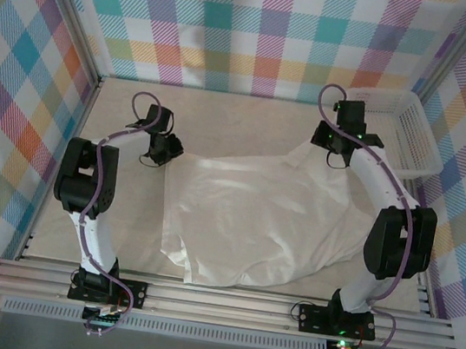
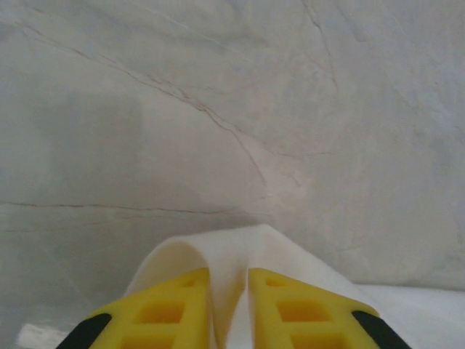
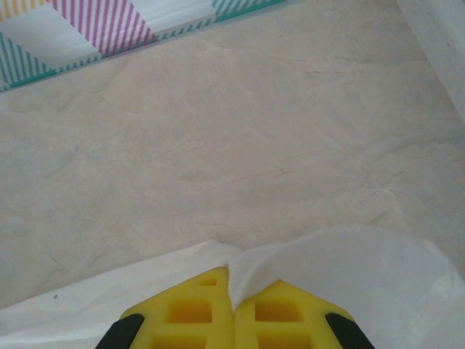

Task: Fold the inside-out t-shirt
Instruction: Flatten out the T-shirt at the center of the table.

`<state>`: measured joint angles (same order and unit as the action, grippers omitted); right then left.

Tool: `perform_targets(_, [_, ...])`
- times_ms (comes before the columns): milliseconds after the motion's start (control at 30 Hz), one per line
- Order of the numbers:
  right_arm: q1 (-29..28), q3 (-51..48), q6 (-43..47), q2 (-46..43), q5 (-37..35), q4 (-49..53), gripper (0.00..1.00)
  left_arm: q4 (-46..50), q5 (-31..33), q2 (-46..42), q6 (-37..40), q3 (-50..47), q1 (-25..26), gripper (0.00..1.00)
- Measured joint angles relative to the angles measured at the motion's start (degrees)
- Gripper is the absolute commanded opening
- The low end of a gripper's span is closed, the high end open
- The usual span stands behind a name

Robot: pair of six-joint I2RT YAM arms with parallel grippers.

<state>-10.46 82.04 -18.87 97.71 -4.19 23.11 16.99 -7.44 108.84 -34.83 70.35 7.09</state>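
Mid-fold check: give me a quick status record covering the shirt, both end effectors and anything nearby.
shirt: white t-shirt, spread out and rumpled on the table, no neat fold yet
left end effector: at the shirt's far left corner, a fold of fabric between its fingers
right end effector: shut on fabric at the shirt's far right edge
nearby: white mesh basket in the far right corner

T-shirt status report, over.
Left tool slightly open around t-shirt far left corner. Right tool shut on far right corner. Cloth spread rumpled, not yet folded. Basket far right, apart.
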Motion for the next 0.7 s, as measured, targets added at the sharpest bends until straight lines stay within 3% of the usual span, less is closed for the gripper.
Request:
perform_targets(300, [0.0, 0.7, -0.4, 0.0, 0.7, -0.4, 0.00, 3.7, 3.5, -0.7, 2.3, 0.1, -0.5, 0.32])
perform_targets(700, [0.0, 0.7, -0.4, 0.0, 0.7, -0.4, 0.00, 1.3, 0.9, -0.5, 2.7, 0.1, -0.5, 0.29])
